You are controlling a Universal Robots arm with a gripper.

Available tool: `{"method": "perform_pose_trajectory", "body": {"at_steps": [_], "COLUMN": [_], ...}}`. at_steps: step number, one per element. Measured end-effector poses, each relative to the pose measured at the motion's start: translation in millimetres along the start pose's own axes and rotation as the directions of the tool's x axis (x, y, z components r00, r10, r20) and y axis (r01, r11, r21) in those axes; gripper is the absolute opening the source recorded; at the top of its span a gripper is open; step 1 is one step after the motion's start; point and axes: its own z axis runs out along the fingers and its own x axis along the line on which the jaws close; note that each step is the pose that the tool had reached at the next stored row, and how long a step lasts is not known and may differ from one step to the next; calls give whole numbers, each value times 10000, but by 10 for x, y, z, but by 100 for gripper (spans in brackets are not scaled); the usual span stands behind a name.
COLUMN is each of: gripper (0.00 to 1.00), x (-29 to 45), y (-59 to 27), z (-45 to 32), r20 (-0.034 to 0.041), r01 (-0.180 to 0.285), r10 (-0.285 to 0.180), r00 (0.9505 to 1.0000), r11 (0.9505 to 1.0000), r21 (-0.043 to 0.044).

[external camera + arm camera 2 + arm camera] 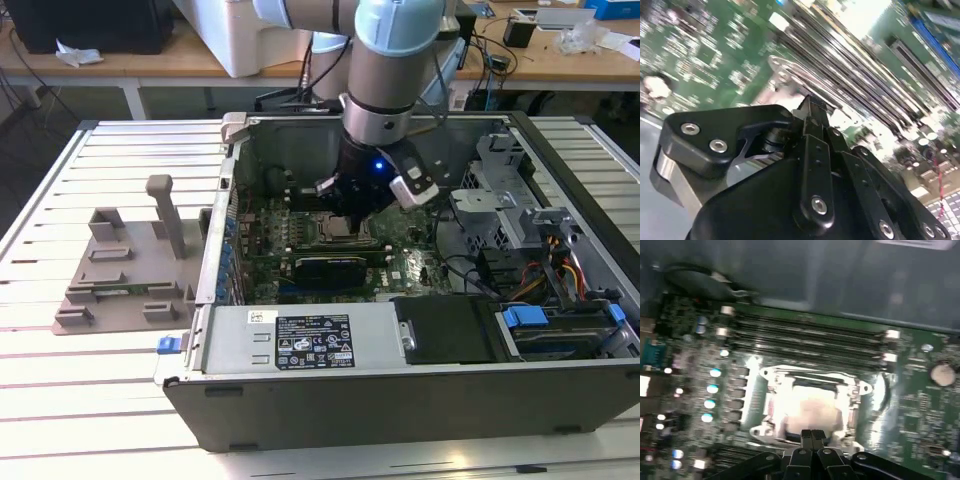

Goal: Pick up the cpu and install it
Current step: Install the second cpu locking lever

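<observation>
The cpu (812, 407) shows in the first wrist view as a shiny pale square lying flat inside the metal-framed motherboard socket (766, 390). My gripper (811, 432) hangs just above the socket's near edge. Its black fingers are pressed together, shut, and nothing shows between them. In the second wrist view the gripper (810, 102) points at the socket's metal frame (782, 70). In the exterior view the gripper (345, 215) reaches down into the open computer case, right over the socket (332, 230).
Memory slots (810, 335) run alongside the socket. A black graphics card (322, 268) lies just in front of it, then the power supply (300, 340). A drive cage and cables (520, 230) crowd the exterior view's right. A grey fixture (120, 270) stands outside the case on the slatted table.
</observation>
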Motion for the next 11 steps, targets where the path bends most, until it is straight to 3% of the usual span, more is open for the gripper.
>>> {"method": "perform_pose_trajectory", "body": {"at_steps": [1, 2, 3, 4, 5, 6, 11], "gripper": [11, 11, 11, 11, 11, 11, 11], "x": [-129, -171, -173, -164, -156, -155, -152], "y": [7, 65, 108, 148, 162, 170, 201], "z": [-3, -1, -21, -41, -132, -180, -321], "r20": [-51, -81, -125, -127, -108, -107, -113], "r01": [-7, -17, -34, -40, -42, -42, -45], "r10": [7, 18, 42, 51, 53, 53, 56], "r00": [10000, 10000, 9999, 9999, 9999, 9999, 9999], "r11": [10000, 9998, 9979, 9963, 9956, 9954, 9949], "r21": [38, 221, 646, 862, 941, 955, 1004]}}
